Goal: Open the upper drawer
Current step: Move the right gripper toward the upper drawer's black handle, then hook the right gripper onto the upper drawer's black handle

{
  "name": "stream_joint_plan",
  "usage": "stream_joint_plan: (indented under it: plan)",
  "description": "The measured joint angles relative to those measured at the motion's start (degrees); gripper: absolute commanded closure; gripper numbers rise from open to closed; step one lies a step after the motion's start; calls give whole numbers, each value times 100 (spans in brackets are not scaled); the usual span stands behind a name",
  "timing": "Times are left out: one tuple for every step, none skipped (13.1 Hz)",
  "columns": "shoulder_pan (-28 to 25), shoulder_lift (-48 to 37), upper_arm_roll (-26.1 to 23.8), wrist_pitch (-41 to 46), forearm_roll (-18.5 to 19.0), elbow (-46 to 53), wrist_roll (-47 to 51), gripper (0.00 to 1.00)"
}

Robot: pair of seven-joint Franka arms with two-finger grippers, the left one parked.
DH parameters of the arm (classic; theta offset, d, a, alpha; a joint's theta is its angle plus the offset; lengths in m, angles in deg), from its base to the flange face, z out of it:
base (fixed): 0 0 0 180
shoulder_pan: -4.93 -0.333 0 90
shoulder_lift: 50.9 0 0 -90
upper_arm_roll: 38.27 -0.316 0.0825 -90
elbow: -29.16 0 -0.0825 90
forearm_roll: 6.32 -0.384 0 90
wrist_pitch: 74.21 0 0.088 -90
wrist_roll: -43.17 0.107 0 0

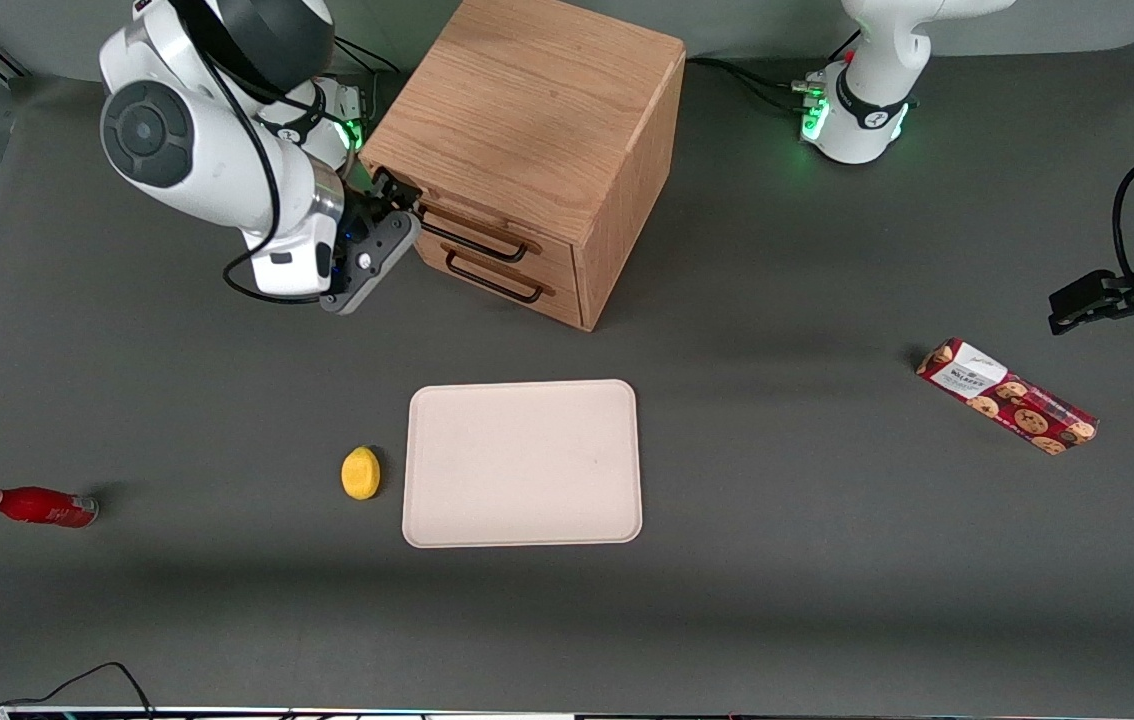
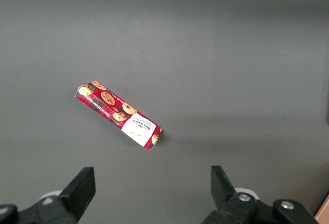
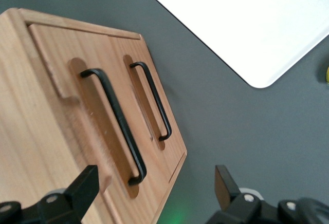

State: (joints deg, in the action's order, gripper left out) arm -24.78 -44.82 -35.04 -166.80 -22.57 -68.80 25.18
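The oak cabinet stands on the grey table with two drawers facing the front camera at an angle. The upper drawer has a light wood front and a wide thin black handle; its front looks pushed in. The lower drawer's matching handle sits just beneath it. My gripper hovers open at the cabinet's front corner toward the working arm's end, above the upper drawer. The end of the upper handle lies beyond the spread fingers, untouched.
A beige tray lies nearer the front camera than the cabinet, a yellow lemon-like object beside it. A red bottle lies toward the working arm's end. A cookie box lies toward the parked arm's end.
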Motion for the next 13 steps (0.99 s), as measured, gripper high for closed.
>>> stream_joint_plan:
  plan:
    - [-1,97,-47,-118,-4,-30,-5,0]
    - [-4,206,-122,-223,-6,-47,-5,0]
    - [-8,306,-199,-293,-8,-62,-5,0]
    - [-14,389,-283,-321,-10,-72,-7,0]
    - [-19,446,-381,-327,-11,-77,-13,0]
    - [-22,476,-473,-330,-11,-80,-20,0]
    - [-27,481,-539,-330,-11,-91,-29,0]
    - [-27,481,-593,-342,-11,-119,-45,0]
    - [-28,480,-654,-424,-11,-177,-80,0]
    - [-28,482,-698,-532,-10,-259,-160,0]
    - [-26,484,-711,-673,-9,-363,-304,0]
    - [-11,485,-711,-803,-9,-476,-422,0]
    - [12,486,-710,-885,-9,-573,-488,0]
